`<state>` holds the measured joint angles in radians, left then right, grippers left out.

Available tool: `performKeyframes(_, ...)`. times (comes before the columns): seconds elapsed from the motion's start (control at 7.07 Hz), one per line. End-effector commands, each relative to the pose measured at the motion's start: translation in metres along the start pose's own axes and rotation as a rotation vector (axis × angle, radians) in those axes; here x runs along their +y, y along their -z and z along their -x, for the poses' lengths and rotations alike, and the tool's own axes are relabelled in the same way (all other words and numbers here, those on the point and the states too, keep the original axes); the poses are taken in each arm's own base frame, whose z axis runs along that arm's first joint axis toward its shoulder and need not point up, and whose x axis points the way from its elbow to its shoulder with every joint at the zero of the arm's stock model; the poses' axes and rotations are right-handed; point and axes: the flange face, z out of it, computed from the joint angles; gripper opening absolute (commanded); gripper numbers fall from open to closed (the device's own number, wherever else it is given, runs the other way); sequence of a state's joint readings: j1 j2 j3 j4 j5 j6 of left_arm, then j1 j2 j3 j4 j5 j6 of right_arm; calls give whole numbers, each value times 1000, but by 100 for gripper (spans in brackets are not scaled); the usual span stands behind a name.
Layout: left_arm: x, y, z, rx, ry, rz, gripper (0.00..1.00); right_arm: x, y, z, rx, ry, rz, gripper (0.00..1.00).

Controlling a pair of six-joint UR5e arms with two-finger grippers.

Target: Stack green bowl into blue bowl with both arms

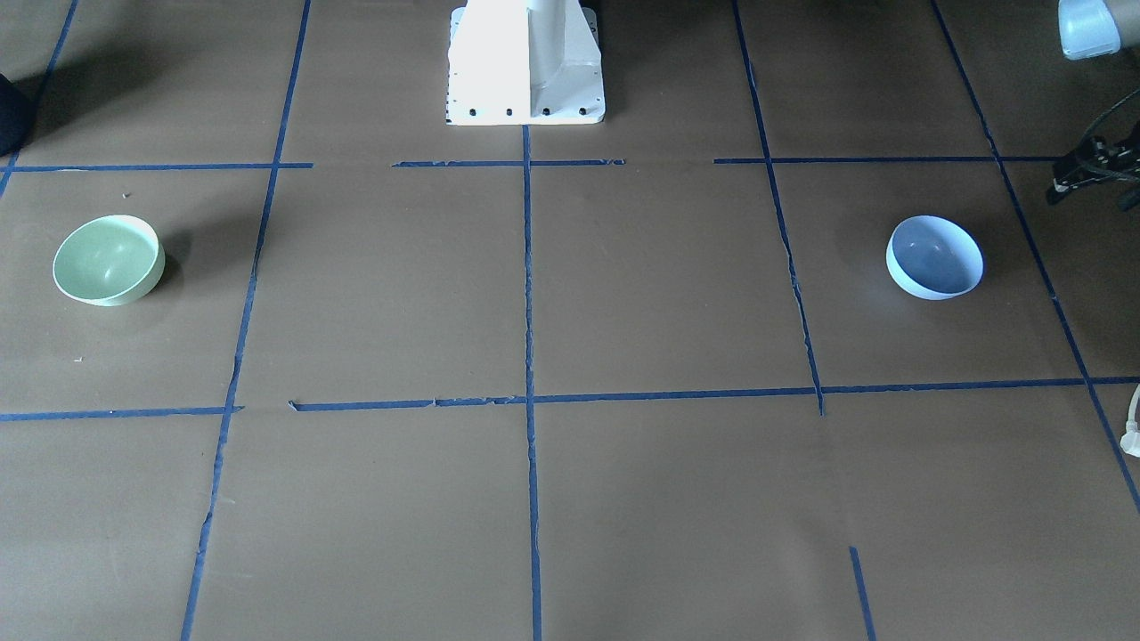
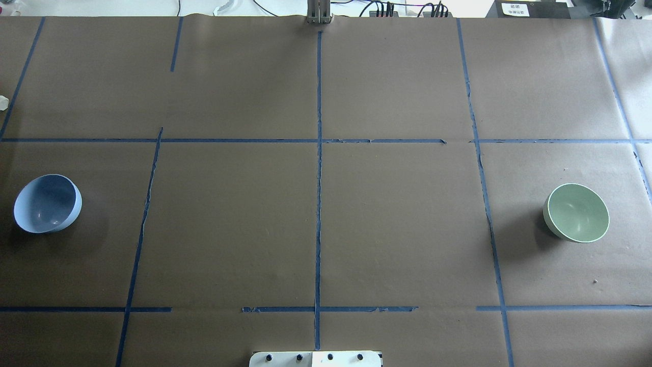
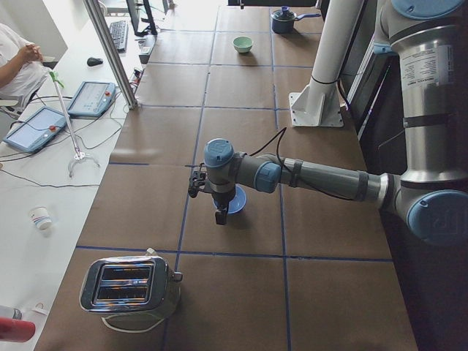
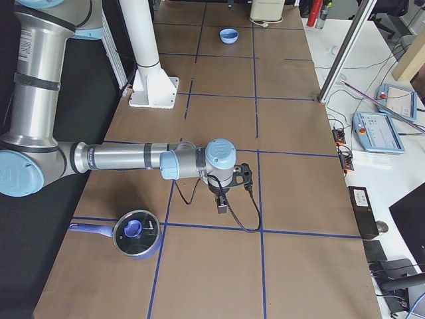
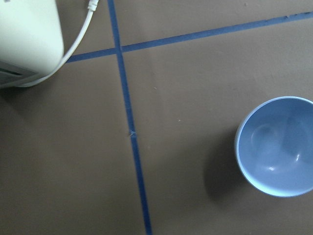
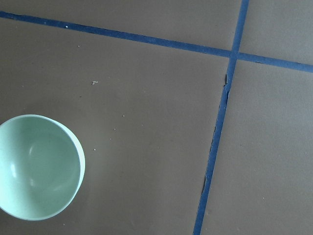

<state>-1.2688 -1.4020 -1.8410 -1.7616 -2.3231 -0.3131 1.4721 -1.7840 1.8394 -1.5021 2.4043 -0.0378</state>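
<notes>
The green bowl (image 2: 576, 212) stands upright on the table's right side; it also shows in the front view (image 1: 109, 260) and the right wrist view (image 6: 36, 166). The blue bowl (image 2: 47, 204) stands upright on the left side, also in the front view (image 1: 935, 256) and the left wrist view (image 5: 276, 147). My left gripper (image 3: 221, 213) hangs above the table just beside the blue bowl (image 3: 238, 202). My right gripper (image 4: 222, 203) hangs above the table near the green bowl, which its arm hides in that view. Neither touches a bowl. Both are open.
A chrome toaster (image 3: 131, 285) stands beyond the blue bowl at the table's left end, its cord (image 5: 78, 39) nearby. A blue pot with a glass lid (image 4: 136, 234) sits at the right end. The white pedestal base (image 1: 525, 62) is at the robot's edge.
</notes>
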Motion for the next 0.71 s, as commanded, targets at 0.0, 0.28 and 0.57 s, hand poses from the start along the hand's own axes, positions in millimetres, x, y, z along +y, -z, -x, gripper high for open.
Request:
performKeyframes(0.0,3,-61,0,42,99,-10,100,0,0,0,0,3,0,100)
performKeyframes(0.28,12,-107,-17,50,41,62,100,-5,-2,6,0,23,-1,100)
performKeyframes(0.57,7,-128,-38,57,54,102,93,-5,-2,8,-3,26,-4,100)
